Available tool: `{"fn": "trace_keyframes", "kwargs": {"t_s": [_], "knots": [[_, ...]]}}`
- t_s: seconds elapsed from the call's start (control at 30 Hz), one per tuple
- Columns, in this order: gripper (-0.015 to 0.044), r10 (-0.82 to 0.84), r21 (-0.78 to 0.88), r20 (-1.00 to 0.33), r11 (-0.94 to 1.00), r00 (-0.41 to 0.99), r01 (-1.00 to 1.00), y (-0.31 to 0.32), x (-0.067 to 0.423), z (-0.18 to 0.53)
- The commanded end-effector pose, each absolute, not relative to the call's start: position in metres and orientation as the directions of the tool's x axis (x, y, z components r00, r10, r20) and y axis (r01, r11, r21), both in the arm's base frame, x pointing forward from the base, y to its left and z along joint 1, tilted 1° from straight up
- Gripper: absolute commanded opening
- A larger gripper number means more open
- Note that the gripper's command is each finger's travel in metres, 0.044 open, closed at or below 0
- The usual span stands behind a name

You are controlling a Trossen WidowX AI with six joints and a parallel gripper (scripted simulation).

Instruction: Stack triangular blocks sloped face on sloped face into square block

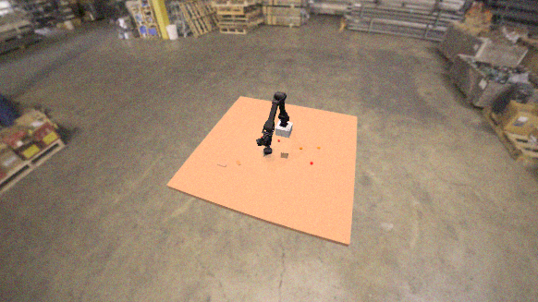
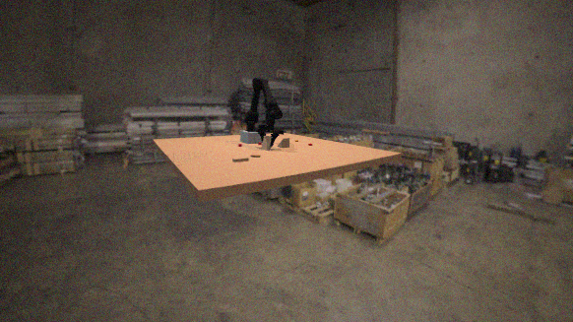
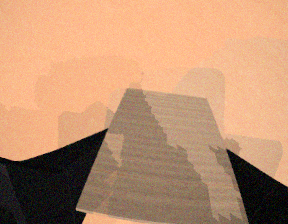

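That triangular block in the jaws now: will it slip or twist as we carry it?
The gray triangular block looks rigid with flat faces, so it probably won't flex. The gripper is shut on it; smooth faces might let it pivot. Move slowly.

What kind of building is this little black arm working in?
It looks like a warehouse or storage hall: stacked wooden pallets along the far wall, open crates of parts on the bare concrete floor, and high plain walls. The black robot arm stands on a flat orange table.
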State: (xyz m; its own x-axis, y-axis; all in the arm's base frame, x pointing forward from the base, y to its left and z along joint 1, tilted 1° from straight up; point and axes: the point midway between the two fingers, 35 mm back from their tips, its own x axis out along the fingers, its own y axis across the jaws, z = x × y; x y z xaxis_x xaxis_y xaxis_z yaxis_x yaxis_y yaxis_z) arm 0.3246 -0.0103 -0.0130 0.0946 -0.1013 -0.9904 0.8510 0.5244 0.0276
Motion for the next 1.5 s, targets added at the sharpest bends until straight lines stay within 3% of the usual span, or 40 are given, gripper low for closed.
{"fn": "trace_keyframes", "kwargs": {"t_s": [0.0,0.47,1.03,1.47], "knots": [[0.0,-0.021,0.026,-0.999,0.529,0.043,0.848,-0.015,0.328,-0.011],[0.0,0.28,0.022,-0.948,0.529,-0.149,0.848,-0.037,0.341,-0.005],[0.0,0.572,0.017,-0.746,0.528,-0.342,0.849,-0.062,0.356,-0.009],[0.0341,0.537,0.013,-0.78,0.528,-0.321,0.849,-0.06,0.354,-0.007]]}}
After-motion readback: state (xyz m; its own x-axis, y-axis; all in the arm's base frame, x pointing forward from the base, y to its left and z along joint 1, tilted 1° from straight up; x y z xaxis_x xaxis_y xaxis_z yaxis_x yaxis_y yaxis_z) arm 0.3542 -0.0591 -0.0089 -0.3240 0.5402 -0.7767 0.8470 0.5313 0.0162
